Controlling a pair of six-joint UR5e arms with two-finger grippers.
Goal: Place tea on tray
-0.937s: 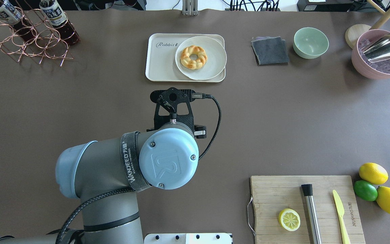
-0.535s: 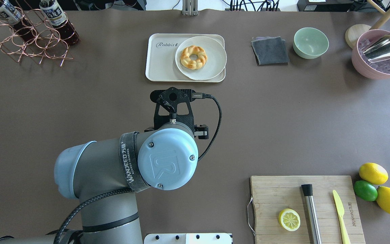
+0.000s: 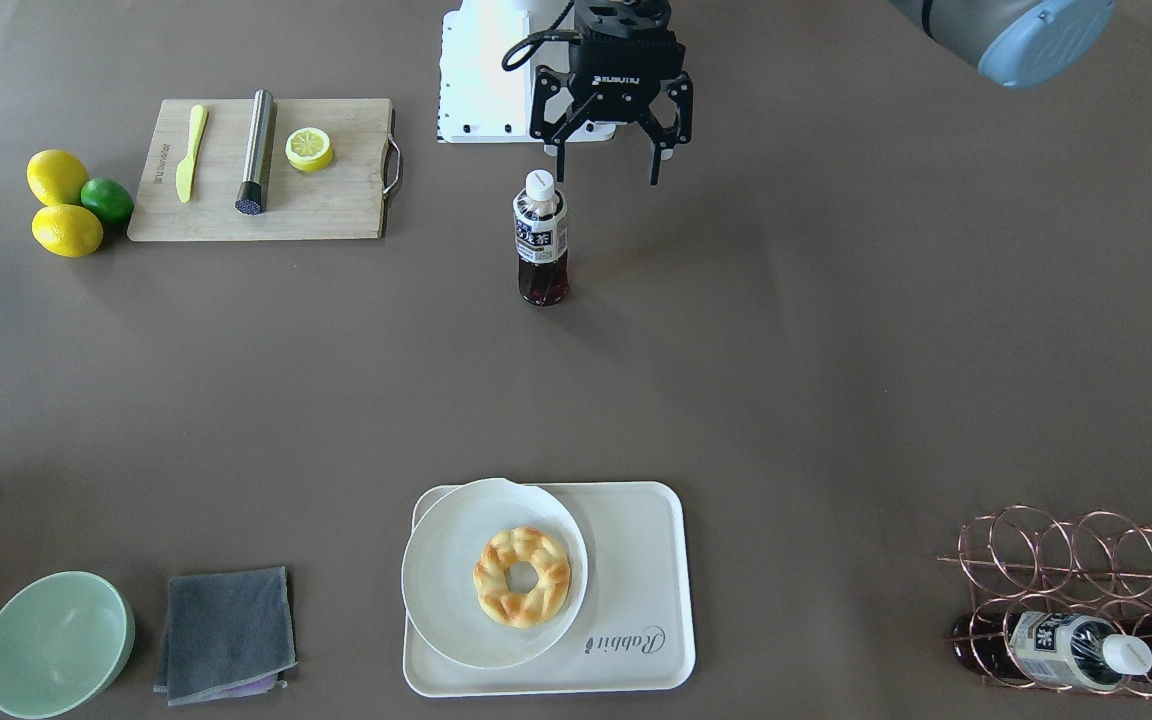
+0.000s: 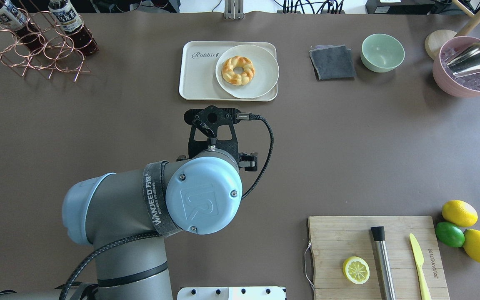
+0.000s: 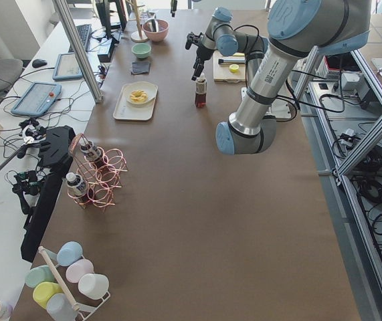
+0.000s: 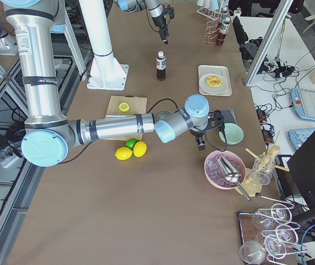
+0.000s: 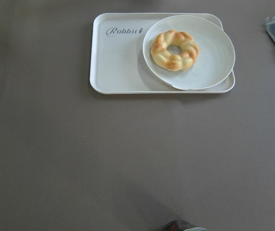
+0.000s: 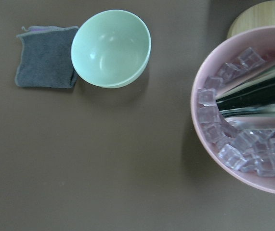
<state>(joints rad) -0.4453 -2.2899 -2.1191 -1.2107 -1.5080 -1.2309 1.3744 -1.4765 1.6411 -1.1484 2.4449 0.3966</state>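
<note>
A tea bottle stands upright on the bare table, apart from the tray and on the robot's side of it. My left gripper hangs open and empty just above and beside its white cap, not touching it. The arm hides the bottle in the overhead view; a sliver of it shows at the bottom edge of the left wrist view. The cream tray marked "Rabbit" holds a round plate with a donut; the tray's lettered part is bare. My right gripper hovers near the green bowl; I cannot tell its state.
A copper wire rack with two more tea bottles stands at the far left. A grey cloth, a green bowl and a pink bowl of ice lie to the tray's right. A cutting board and citrus fruit are near right.
My left arm's wrist has shifted slightly left and away from the robot, and looks a little larger. The tray, plate and rack have not moved.
</note>
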